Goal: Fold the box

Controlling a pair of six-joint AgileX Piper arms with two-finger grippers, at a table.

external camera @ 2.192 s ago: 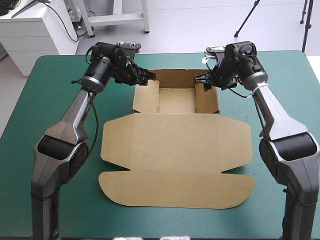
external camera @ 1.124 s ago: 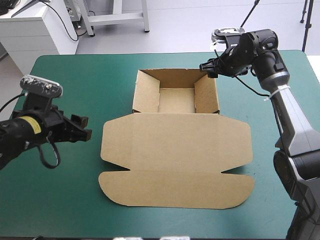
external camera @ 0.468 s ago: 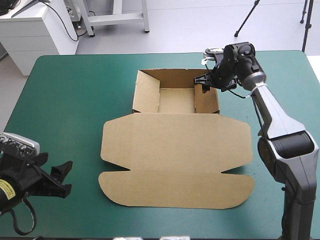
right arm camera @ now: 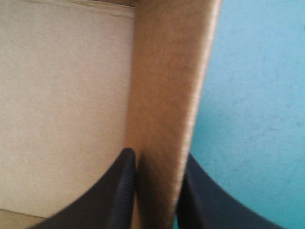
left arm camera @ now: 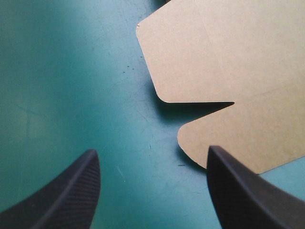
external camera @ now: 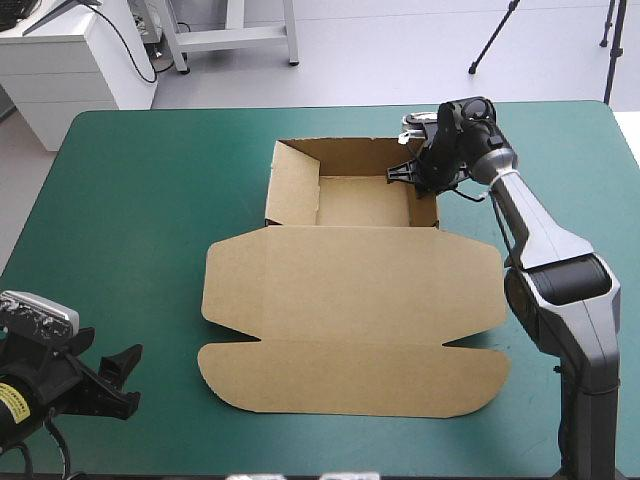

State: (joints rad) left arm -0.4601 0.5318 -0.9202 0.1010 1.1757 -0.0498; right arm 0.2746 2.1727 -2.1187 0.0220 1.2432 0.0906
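**Brown board: tray up, lid flat**

Loc: box (external camera: 352, 203) mid-table on teal-green cover (external camera: 120, 200). Far half has back and side walls raised, forming an open tray. Near half, the lid (external camera: 350, 278) w/ flap, lies flat. R gripper (external camera: 413, 172) is clamped on box's right wall (external camera: 425, 208), one finger each side. L gripper (external camera: 122, 378) is spread wide, empty, off box's near-left corner, no contact. Judged: walls mostly done, right wall's tuck prob. unfinished.

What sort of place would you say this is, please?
Probably a robotics test bench. A table with a teal-green cover holds a half-folded brown box; the right gripper pinches one raised wall, and the left gripper hangs open beside the flat lid.
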